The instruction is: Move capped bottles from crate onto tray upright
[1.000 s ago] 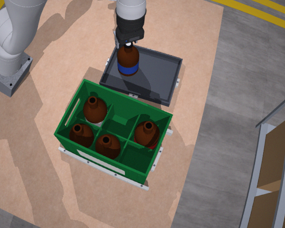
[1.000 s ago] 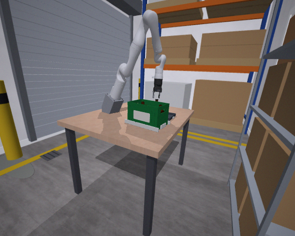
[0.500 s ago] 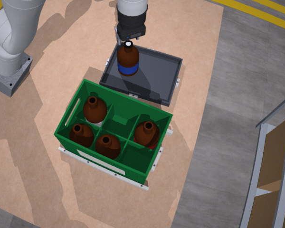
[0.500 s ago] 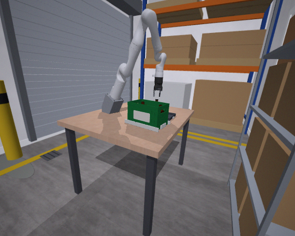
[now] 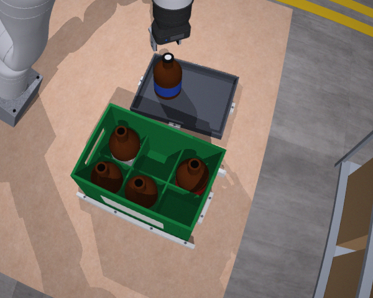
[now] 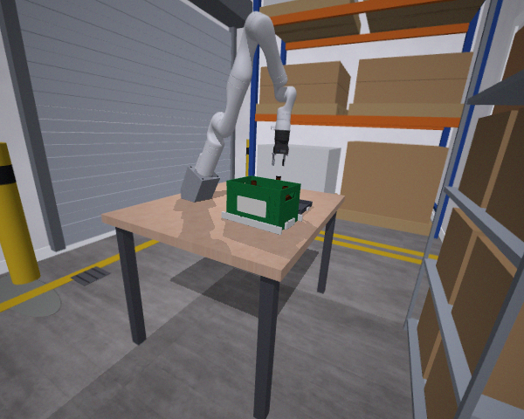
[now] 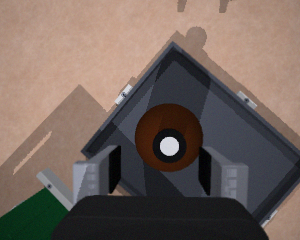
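Observation:
A brown capped bottle (image 5: 167, 77) with a white cap and a blue label stands upright in the near-left part of the dark grey tray (image 5: 186, 95). It also shows in the wrist view (image 7: 169, 138), seen from above. My gripper (image 7: 159, 162) is open and empty, raised well above the bottle's cap, and it shows in the exterior view (image 6: 279, 158). The green crate (image 5: 148, 168) holds several open brown bottles: one at the back left (image 5: 124, 143), one at the front left (image 5: 105, 176), one at the front middle (image 5: 141, 190), and one at the right (image 5: 192, 176).
The arm's grey base (image 5: 11, 96) stands at the table's left. The crate's back-middle and front-right cells hold nothing. White rails (image 5: 135, 218) edge the crate. Shelving with cardboard boxes (image 5: 357, 224) stands off the table to the right.

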You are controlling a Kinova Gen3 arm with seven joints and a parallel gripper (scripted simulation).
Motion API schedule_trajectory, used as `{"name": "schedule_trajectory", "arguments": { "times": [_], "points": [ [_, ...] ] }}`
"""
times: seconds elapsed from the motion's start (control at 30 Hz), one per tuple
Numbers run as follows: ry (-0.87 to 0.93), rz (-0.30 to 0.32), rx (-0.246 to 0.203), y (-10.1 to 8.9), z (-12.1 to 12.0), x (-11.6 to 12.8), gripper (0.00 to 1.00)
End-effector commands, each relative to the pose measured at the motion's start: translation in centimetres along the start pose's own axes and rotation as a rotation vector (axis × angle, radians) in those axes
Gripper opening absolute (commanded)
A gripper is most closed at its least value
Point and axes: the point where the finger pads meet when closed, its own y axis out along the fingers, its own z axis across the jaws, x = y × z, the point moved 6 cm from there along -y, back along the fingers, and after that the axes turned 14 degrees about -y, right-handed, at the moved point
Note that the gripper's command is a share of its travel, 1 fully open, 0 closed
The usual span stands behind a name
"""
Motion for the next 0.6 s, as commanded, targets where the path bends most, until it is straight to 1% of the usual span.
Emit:
{"name": "schedule_trajectory", "arguments": {
  "times": [0.0, 0.07, 0.13, 0.17, 0.57],
  "points": [
    [0.003, 0.005, 0.022, -1.4, 0.4, 0.0, 1.0],
    [0.003, 0.005, 0.022, -2.0, 0.4, 0.0, 1.0],
    [0.003, 0.005, 0.022, -2.0, 0.4, 0.0, 1.0],
    [0.001, 0.002, 0.009, -1.8, 0.2, 0.0, 1.0],
    [0.003, 0.005, 0.02, -4.6, 0.4, 0.0, 1.0]
  ]
}}
